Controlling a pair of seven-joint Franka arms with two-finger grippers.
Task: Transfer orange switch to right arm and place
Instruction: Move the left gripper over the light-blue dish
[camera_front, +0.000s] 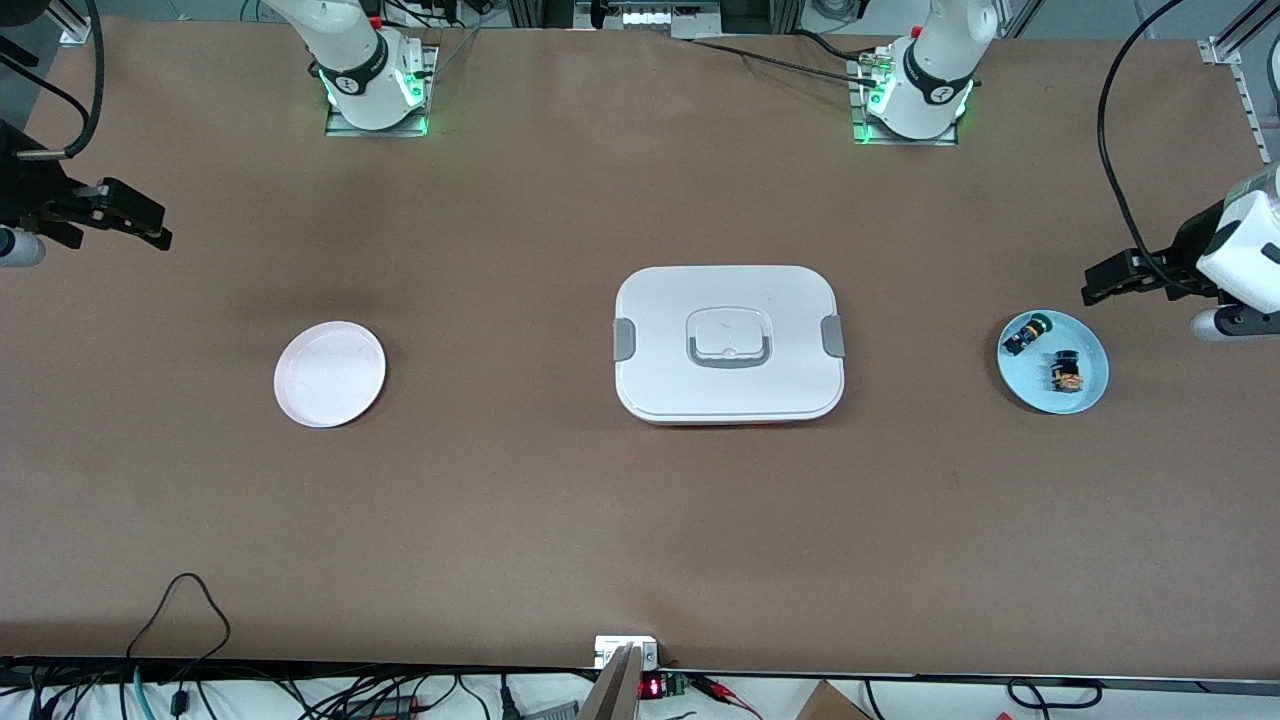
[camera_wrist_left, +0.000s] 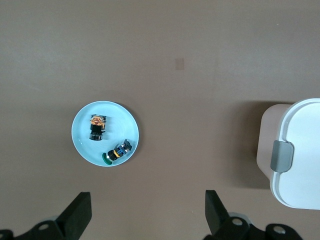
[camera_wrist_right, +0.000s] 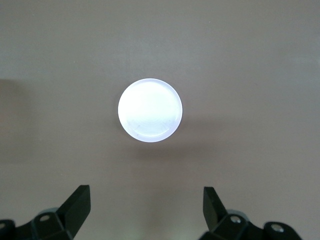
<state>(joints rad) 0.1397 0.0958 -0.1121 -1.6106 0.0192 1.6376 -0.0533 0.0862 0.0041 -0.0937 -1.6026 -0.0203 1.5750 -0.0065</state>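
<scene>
While both arms hang high | orange switch (camera_front: 1067, 377) on blue plate (camera_front: 1090, 395), frame's mid-right | left gripper (camera_wrist_left: 147, 212) spread | right gripper (camera_wrist_right: 146, 207) spread

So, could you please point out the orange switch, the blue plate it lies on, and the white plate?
orange switch (camera_front: 1067, 374), front view, on its orange-copper section.
blue plate (camera_front: 1092, 362), front view, on its bare surface near the rim.
white plate (camera_front: 330, 374), front view, on its middle.
</scene>
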